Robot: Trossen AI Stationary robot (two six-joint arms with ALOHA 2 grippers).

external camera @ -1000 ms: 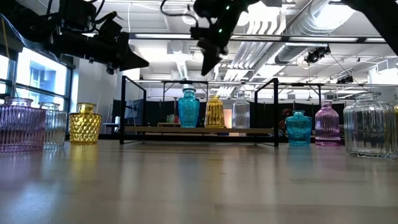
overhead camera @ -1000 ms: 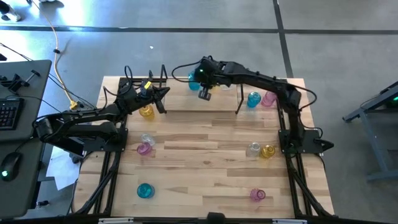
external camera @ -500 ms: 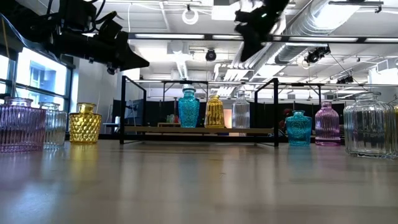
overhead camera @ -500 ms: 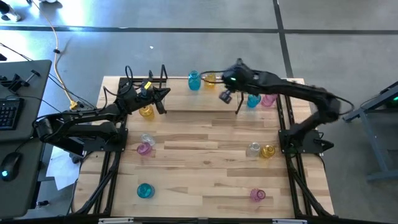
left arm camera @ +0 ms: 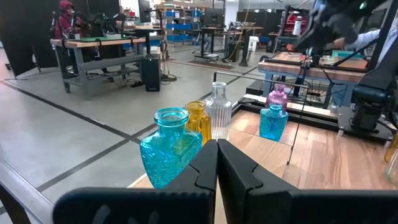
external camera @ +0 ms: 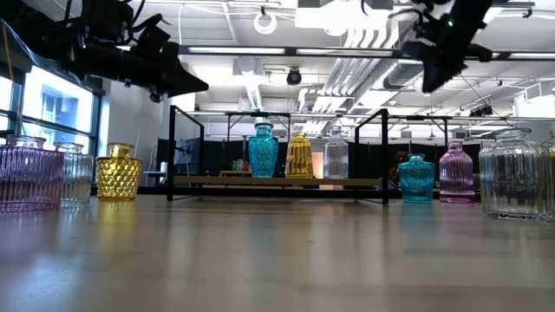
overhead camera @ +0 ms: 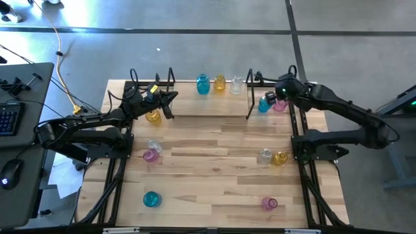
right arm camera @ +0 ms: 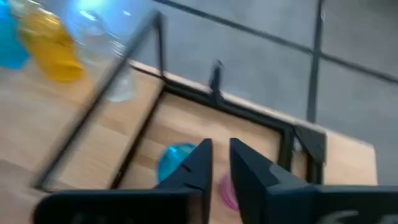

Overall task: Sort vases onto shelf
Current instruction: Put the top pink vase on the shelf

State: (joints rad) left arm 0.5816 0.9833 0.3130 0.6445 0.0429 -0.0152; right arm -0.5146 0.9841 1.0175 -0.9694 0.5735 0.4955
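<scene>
right gripper point(overhead camera: 272, 99): slightly parted, empty, over the teal vase point(overhead camera: 264, 104) just outside the shelf point(overhead camera: 248, 104) end post
vase axis: upright
left gripper point(overhead camera: 170, 103): clenched, farther

Right claw point(overhead camera: 273, 97) now beyond shelf point(overhead camera: 248, 104), above teal vase point(overhead camera: 264, 104)

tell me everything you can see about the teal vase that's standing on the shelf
The teal vase is translucent blue-green glass with a raised pattern, a bulbous body, a narrow neck and a flared open rim. It stands upright on the shelf, a thin black metal rack at the table's far edge. It is the end one of a row of three, with a yellow vase right beside it and a clear vase beyond that. It does not touch the yellow one. Neither gripper is on it.
</scene>
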